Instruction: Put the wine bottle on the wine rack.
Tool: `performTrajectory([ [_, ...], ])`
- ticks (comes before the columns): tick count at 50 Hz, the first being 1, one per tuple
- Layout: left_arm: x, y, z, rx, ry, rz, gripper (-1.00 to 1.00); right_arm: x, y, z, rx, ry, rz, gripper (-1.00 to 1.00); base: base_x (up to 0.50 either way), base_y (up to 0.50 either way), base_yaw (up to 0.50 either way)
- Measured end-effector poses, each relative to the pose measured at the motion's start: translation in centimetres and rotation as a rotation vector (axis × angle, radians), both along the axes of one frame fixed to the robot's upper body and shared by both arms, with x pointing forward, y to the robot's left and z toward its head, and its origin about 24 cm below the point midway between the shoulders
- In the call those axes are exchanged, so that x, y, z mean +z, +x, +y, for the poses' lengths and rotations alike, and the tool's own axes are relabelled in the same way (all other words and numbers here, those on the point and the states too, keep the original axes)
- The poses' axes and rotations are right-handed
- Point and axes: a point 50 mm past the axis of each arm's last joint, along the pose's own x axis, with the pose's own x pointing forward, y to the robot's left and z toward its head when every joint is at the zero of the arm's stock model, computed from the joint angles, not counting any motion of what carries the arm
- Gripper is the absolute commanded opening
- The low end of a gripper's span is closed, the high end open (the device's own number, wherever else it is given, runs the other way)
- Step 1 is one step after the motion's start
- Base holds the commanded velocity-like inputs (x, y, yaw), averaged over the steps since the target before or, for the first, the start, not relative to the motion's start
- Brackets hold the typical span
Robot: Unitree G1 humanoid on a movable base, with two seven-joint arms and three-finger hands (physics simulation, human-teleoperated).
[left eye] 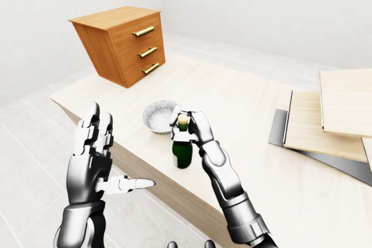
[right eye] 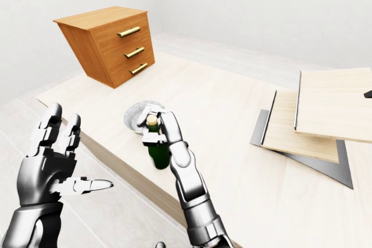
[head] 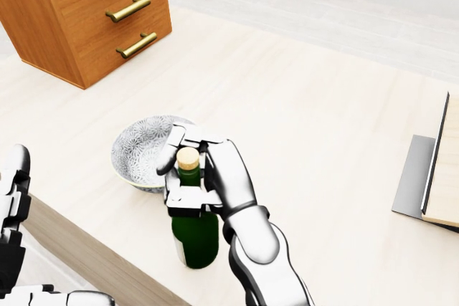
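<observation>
A dark green wine bottle (head: 195, 240) with a cork stands upright on the pale wooden table (head: 308, 120), near the table's edge at the lower left of the head view. My right hand (head: 185, 180) reaches in from below, and its fingers are closed round the bottle's neck just under the cork. My left hand (left eye: 96, 149) is open with fingers spread, held up beyond the table's edge to the left of the bottle and apart from it. A stepped stack of light wooden boards on a grey base (left eye: 325, 120), possibly the rack, stands at the right.
A patterned grey bowl (head: 140, 150) sits on the table, just left of the bottle and close to my right hand. A wooden chest with three brass-handled drawers (left eye: 125, 45) stands at the table's upper left. White floor lies beyond the table's left edge.
</observation>
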Motion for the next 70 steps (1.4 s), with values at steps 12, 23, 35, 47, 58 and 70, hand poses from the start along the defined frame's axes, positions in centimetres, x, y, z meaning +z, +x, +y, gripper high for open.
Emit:
performTrajectory([
  [12,0.1,0.0,0.1,0.002,-0.005,-0.005,1.0,0.2,0.2,-0.3,-0.003,0.033,0.004,-1.0,0.0,0.0,0.0],
  [23,-0.1,0.1,0.2,0.003,-0.014,0.002,1.0,0.2,0.3,-0.9,-0.033,0.054,0.008,-1.0,0.0,0.0,0.0],
  [35,-0.4,0.2,0.2,0.003,-0.023,0.01,1.0,1.8,-0.1,-1.8,-0.06,0.086,-0.057,-1.0,0.0,0.0,0.0],
  [47,-0.4,0.2,0.4,0.007,-0.028,0.011,1.0,4.5,-0.8,-3.0,-0.087,0.113,-0.181,-1.0,0.0,0.0,0.0],
  [58,-0.5,0.2,0.4,0.006,-0.031,0.014,1.0,7.1,-1.1,-5.0,-0.142,0.165,-0.29,-1.0,0.0,0.0,0.0],
  [70,-0.6,0.3,0.5,0.007,-0.034,0.019,1.0,10.4,-1.3,-8.5,-0.259,0.234,-0.421,-1.0,0.0,0.0,0.0],
])
